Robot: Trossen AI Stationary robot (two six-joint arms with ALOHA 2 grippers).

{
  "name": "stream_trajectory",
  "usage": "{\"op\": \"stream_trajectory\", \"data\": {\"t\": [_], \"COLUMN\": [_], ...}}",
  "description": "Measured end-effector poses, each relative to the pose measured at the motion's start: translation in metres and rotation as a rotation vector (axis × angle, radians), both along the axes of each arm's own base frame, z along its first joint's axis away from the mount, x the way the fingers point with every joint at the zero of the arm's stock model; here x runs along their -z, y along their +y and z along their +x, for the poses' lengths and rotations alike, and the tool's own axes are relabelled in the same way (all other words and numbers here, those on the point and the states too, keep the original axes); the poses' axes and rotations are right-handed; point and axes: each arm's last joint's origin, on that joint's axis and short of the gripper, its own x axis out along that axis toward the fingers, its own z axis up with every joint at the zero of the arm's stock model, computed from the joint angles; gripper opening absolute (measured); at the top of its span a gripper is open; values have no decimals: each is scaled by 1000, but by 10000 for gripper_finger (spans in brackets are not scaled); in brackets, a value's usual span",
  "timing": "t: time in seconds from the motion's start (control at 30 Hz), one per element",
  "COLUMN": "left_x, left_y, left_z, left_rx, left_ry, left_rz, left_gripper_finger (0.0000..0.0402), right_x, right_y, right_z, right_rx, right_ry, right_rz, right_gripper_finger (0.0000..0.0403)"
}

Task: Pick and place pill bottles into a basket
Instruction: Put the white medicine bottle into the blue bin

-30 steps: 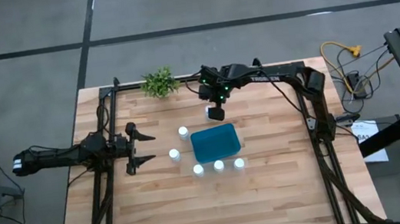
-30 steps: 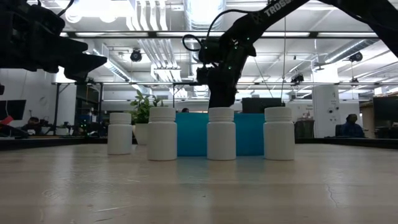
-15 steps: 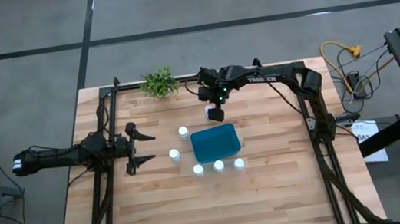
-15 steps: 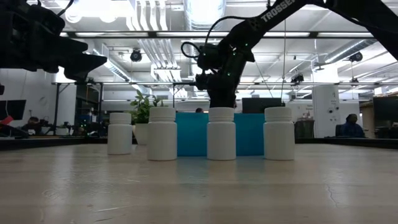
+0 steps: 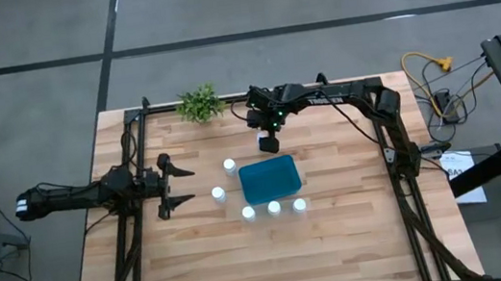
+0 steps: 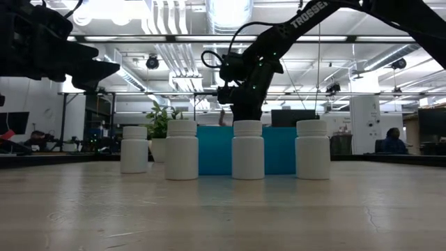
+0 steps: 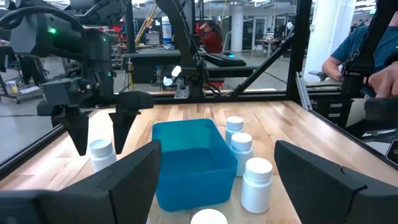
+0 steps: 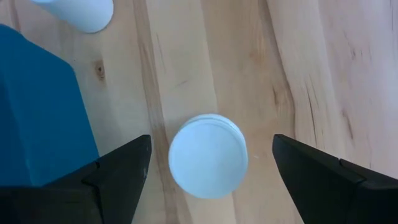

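I am hovering my right gripper, fingers spread, over the first pill bottle beside the still-empty basket.

**Arm and gripper status**

Right arm: I have it reaching across the table's far side, wrist bent down. Right gripper points straight down, fingers spread wide, nothing clamped between them.

Left arm: stretched level over the table's left side. Left gripper is parted, fingers wide, holding nothing.
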Motion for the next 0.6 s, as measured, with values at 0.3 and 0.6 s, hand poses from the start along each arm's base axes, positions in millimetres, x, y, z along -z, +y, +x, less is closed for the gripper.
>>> {"op": "stream_trajectory", "data": {"t": [0.3,0.6], "left_x": [0,0], "left_y": [0,0], "left_z": [0,0], "left_rx": [0,0], "left_ry": [0,-2], "left_rz": [0,0], "left_gripper_finger": [295,295], "right_x": [0,-1], "right_y": [0,0], "right_z": [0,1], "right_rx": [-8,-27], "right_ry": [-6,-11], "right_rz": [-3,-7], "right_gripper_finger": [223,149]}}
